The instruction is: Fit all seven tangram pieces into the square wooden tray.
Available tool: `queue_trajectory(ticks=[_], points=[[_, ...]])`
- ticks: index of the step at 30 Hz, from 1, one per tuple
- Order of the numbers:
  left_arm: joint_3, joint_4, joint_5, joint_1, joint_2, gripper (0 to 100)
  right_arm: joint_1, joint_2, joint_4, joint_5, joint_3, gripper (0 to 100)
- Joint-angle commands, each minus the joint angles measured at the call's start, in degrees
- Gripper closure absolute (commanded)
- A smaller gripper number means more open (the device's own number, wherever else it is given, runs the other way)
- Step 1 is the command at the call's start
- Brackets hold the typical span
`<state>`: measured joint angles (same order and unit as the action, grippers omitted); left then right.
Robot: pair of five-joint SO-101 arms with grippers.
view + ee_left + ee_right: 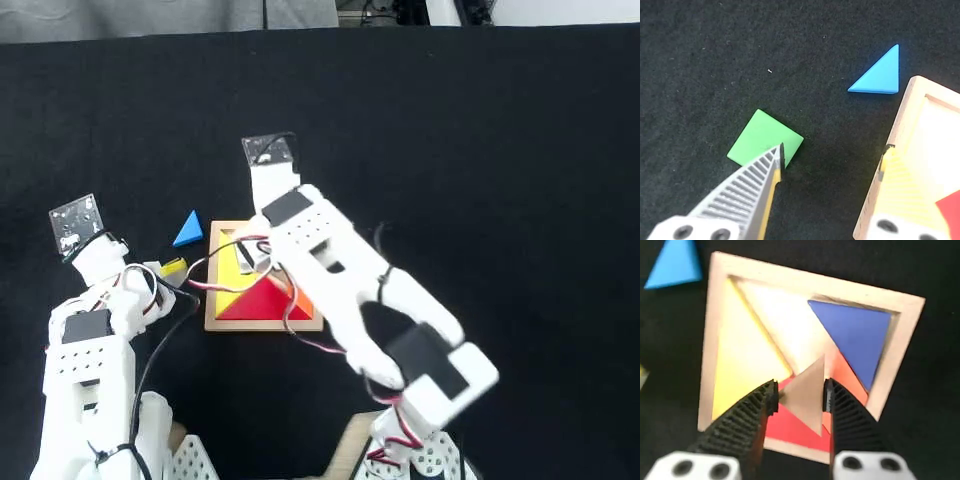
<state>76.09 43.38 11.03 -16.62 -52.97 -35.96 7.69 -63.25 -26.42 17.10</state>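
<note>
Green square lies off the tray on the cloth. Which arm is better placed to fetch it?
Left. The left gripper, open, hangs right at the edge of the green square. The right gripper is above the wooden tray, shut on a tan triangle.

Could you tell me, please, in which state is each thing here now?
Tray: partly filled.
Yellow triangle: in tray.
Red triangle: in tray.
Dark blue triangle: in tray.
Orange piece: in tray.
Tan triangle: gripped, over tray.
Light blue triangle: loose, outside tray.
Green square: loose, outside tray.
Left gripper: jaws open, empty.
Right gripper: jaws shut on tan triangle.
</note>
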Motion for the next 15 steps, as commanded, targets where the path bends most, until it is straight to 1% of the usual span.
queue_trajectory(ticks=[1, 5, 11, 15], points=[[-0.31, -0.44, 0.26, 0.40, -0.97, 69, -0.70, 4.53, 0.18, -2.11, -5.85, 88.4], [-0.31, -0.44, 0.26, 0.40, -0.97, 69, -0.53, 7.16, -2.99, -2.20, -9.10, 88.4], [-0.31, -0.44, 0.26, 0.40, -0.97, 69, -0.70, 8.04, -3.78, -2.02, -9.98, 87.4], [-0.31, -0.44, 0.26, 0.40, -0.97, 69, -0.88, 8.04, -4.04, -2.02, -9.54, 77.3]])
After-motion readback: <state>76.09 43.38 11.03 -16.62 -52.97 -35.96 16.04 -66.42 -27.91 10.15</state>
